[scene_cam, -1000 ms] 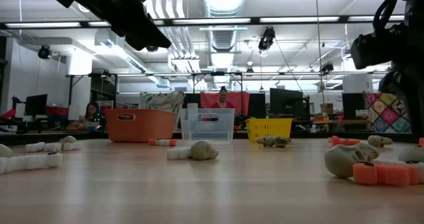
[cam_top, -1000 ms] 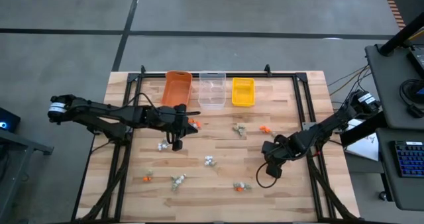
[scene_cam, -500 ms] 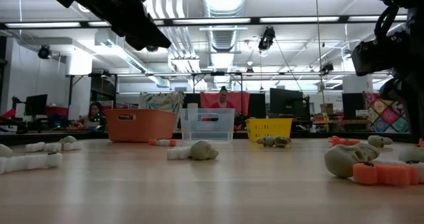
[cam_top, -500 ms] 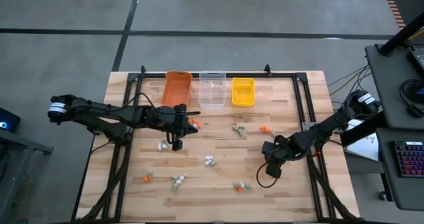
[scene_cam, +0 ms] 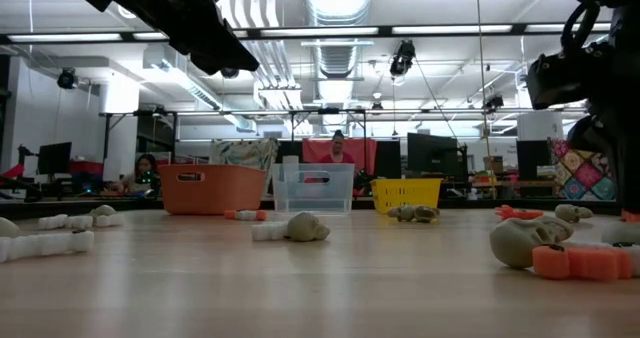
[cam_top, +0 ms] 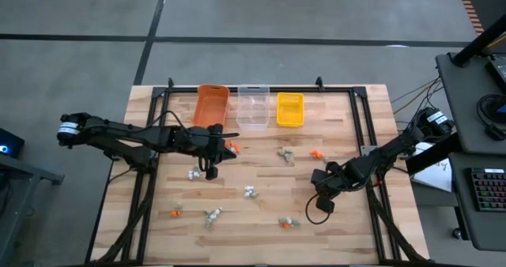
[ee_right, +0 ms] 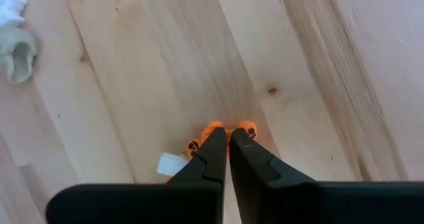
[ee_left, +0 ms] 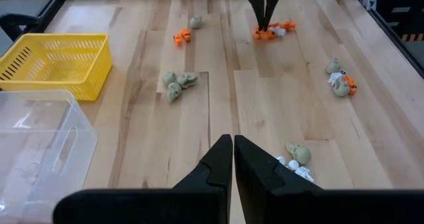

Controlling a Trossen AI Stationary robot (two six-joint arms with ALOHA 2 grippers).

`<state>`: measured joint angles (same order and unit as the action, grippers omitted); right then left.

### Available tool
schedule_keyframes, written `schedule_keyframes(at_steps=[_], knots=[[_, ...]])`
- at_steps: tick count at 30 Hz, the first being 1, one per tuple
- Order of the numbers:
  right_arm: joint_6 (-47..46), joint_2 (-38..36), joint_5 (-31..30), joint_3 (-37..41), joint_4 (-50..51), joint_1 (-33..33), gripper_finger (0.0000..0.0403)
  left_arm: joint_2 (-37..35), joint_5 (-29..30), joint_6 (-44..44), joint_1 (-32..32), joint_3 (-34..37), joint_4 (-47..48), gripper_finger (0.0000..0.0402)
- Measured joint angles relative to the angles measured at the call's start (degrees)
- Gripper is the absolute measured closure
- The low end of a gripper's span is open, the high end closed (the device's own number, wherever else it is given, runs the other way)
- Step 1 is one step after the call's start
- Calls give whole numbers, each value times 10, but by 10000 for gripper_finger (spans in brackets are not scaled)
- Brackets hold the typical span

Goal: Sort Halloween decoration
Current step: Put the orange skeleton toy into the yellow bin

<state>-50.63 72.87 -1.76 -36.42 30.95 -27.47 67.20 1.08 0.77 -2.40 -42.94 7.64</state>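
Observation:
Small Halloween decoration pieces lie scattered on the wooden table [cam_top: 261, 172]: grey-tan skulls [ee_left: 176, 85], a white and grey one [cam_top: 250, 192], and orange ones [cam_top: 315, 153]. My right gripper [ee_right: 227, 139] stands at the table's right side, pointing steeply down, shut on an orange trinket [ee_left: 268, 32] with a white bit beside it. The arm hides this trinket in the high view. My left gripper [ee_left: 233, 144] hangs shut over the table's left half [cam_top: 211, 172], holding nothing. My right gripper pinches the orange trinket's middle [ee_right: 213, 128] between its two fingertips, and orange lobes show on either side of them. The fingers come from above, slanting steeply down. The trinket lies on the table.
At the far edge stand three bins in a row: orange [cam_top: 212, 105], clear [cam_top: 253, 107] and yellow [cam_top: 289, 110]. Black frame rails [cam_top: 360, 133] run along the table's sides. More trinkets lie near the front edge [cam_top: 286, 222]. People sit in the room beyond the table.

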Motion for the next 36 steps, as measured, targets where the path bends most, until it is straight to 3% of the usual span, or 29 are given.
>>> schedule_keyframes(at_steps=[17,21,24,29,32,36], knots=[[19,0,-72,-59,0,11,394,0,0,1,0,0,-3,402],[-114,5,-72,-58,6,49,394,0,0,1,0,0,-14,402],[-221,14,-32,-63,5,82,394,0,0,1,0,0,-17,402],[-213,68,28,-118,8,96,394,0,0,1,0,0,-16,402],[-187,130,45,-180,83,96,394,0,0,2,0,0,-16,402],[-170,208,48,-272,268,96,394,0,0,18,0,0,-16,402]])
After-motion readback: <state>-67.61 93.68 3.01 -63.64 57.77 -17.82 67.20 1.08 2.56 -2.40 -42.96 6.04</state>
